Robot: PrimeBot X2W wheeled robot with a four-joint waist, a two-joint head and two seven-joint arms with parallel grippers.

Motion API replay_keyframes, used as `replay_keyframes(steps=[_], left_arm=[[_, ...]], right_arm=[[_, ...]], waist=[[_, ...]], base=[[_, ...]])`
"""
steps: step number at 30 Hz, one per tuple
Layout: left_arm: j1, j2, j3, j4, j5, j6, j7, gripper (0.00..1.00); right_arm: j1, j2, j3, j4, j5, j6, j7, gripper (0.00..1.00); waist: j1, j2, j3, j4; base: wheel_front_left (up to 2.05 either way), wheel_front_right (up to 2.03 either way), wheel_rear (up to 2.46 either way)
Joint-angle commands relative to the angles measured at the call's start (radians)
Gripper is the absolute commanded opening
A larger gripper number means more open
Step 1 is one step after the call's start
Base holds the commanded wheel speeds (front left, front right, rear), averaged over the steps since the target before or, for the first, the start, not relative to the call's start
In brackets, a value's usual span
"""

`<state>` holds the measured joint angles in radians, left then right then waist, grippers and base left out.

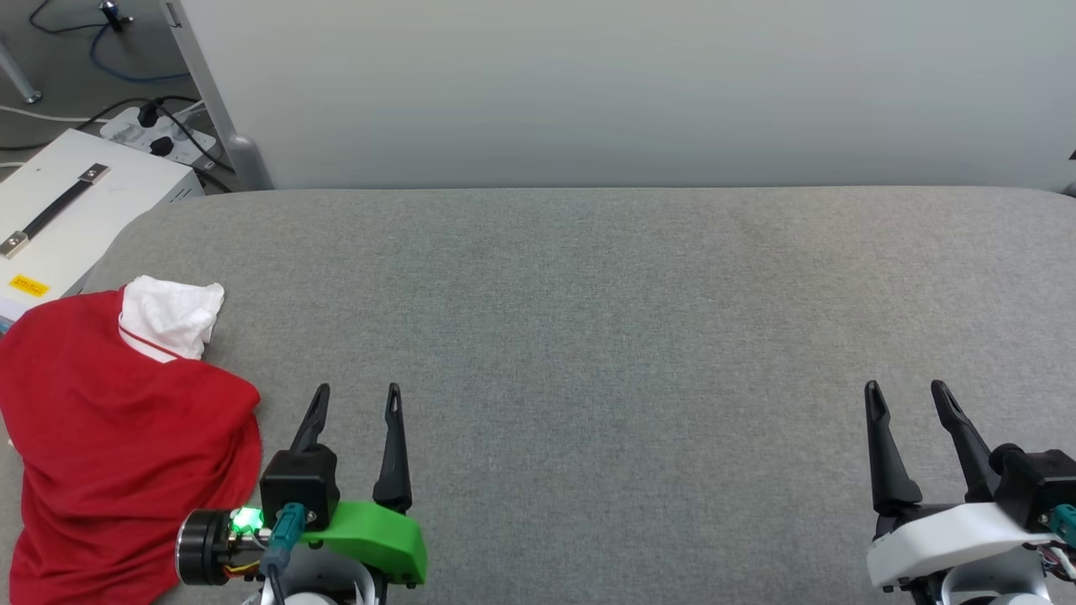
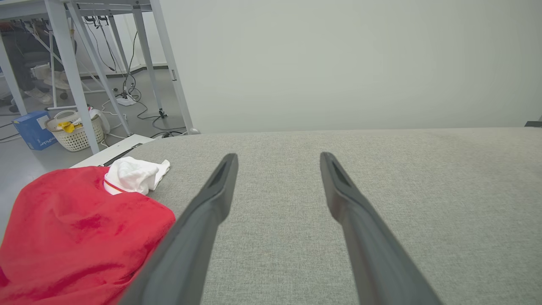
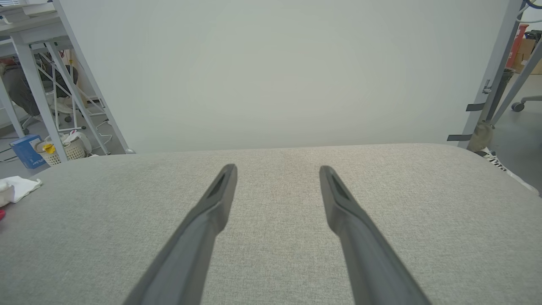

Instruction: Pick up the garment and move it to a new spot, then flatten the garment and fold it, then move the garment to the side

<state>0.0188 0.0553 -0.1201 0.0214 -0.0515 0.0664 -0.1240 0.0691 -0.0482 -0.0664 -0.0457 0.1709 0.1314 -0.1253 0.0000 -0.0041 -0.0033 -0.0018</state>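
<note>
Saw the garment [image 1: 126, 437] lying in a crumpled heap at the left end of the grey padded surface [image 1: 630, 336]. Mostly red cloth, with one white sleeve [image 1: 172, 315] bunched up on the far side of the heap. Found the heap reaching to the left edge of the surface, close to a white box [image 1: 59, 210] with a dark handle. Noted the left gripper [image 1: 357, 391] just beside the right border of the heap, fingers spread wide apart and holding nothing. Noted the right gripper [image 1: 906, 386] well apart from the cloth, near the right end of the surface, spread equally wide, also with nothing between the fingers. Saw a pale basket [image 2: 76, 133] on the floor beyond, in the left wrist view.
</note>
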Motion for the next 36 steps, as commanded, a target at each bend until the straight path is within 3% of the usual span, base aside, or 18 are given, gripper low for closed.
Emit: replay_keyframes(steps=[1, 26, 36], left_arm=[[0.000, -0.003, -0.004, 0.004, -0.005, 0.008, -0.011, 1.00], [0.004, -0.004, -0.048, 0.038, -0.028, 0.040, -0.063, 1.00], [0.000, -0.004, -0.054, 0.047, -0.047, 0.049, -0.083, 1.00]], right_arm=[[0.019, -0.001, -0.004, -0.003, 0.007, 0.000, -0.011, 1.00], [0.052, -0.002, -0.021, 0.011, -0.004, -0.001, -0.062, 1.00], [0.066, -0.002, -0.025, 0.004, 0.002, -0.001, -0.083, 1.00]], waist=[[0.0000, 0.0021, 0.000, 0.000], [0.0000, 0.0029, 0.001, 0.010], [0.0000, 0.0033, 0.004, 0.045]], base=[[0.00, 0.00, 0.00], [0.00, 0.00, 0.00], [0.00, 0.00, 0.00]])
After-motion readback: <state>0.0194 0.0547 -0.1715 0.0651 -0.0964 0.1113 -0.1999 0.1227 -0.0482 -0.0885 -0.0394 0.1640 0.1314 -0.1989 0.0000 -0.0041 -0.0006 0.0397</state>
